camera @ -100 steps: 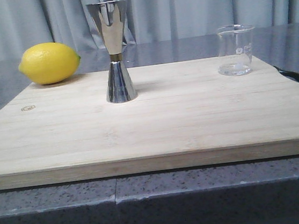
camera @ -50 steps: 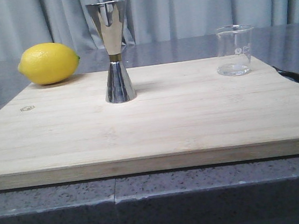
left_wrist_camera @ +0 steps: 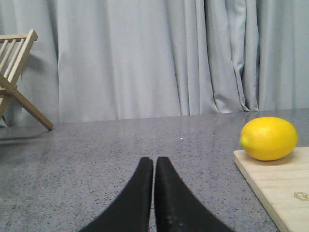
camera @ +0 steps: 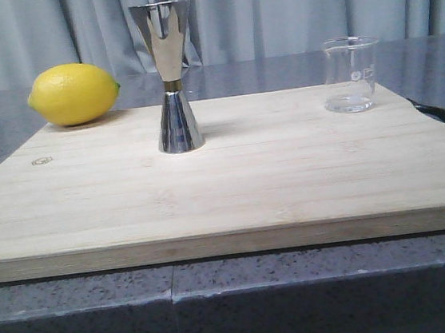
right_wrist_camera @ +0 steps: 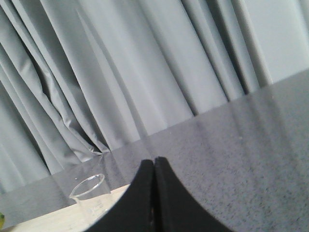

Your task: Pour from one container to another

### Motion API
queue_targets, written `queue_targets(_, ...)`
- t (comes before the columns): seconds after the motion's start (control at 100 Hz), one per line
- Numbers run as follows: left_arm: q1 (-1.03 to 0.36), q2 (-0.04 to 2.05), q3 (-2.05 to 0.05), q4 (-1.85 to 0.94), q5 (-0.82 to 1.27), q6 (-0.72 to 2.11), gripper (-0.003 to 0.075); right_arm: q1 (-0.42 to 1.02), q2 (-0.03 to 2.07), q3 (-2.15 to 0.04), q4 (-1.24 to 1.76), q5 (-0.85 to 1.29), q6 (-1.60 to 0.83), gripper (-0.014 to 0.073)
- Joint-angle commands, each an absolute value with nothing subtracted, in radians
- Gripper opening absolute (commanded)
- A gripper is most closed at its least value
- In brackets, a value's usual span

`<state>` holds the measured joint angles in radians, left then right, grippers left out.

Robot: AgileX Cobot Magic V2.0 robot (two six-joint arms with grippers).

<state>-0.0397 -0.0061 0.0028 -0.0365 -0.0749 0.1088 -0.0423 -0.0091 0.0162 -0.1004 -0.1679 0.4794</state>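
I counted one beaker (camera: 350,74), one jigger (camera: 170,76) and one lemon (camera: 73,93) on the board (camera: 225,190). My left gripper (left_wrist_camera: 154,162) and right gripper (right_wrist_camera: 154,163) were both closed, empty.

A lemon (camera: 73,93) lies at the far left corner of a pale wooden board (camera: 225,190) on the grey speckled desk (camera: 237,293). Grey curtains (camera: 293,6) hang behind. Far off, left, stands what looks like a wooden rack (left_wrist_camera: 17,77).

Upright clear beaker (camera: 350,74), upright steel jigger (camera: 170,77), well apart
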Motion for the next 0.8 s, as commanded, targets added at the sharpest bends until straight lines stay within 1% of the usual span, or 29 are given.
queue_targets(0.0,-0.049,-0.031,0.008,-0.045,-0.154,0.110,-0.0019,-0.047,-0.023,0.044,0.000,-0.272,0.255,-0.0071)
queue_targets(0.02,-0.049,-0.031,0.008,-0.045,-0.154,0.110,-0.0019,-0.047,-0.023,0.044,0.000,-0.272,0.192,-0.0071)
queue_targets(0.12,-0.049,-0.031,0.008,-0.045,-0.154,0.110,-0.0019,-0.047,-0.023,0.044,0.044,-0.252,0.039,-0.0071)
queue_targets(0.3,-0.049,-0.031,0.008,-0.045,-0.154,0.110,-0.0019,-0.047,-0.031,0.044,0.092,-0.149,-0.096,-0.0071)
queue_targets(0.63,-0.049,-0.031,0.008,-0.045,-0.154,0.110,-0.0019,-0.047,-0.031,0.044,0.090,-0.096,-0.114,-0.0071)
queue_targets(0.79,-0.049,-0.031,0.008,-0.045,-0.154,0.110,-0.0019,-0.047,-0.031,0.044,0.043,-0.079,-0.106,-0.0071)
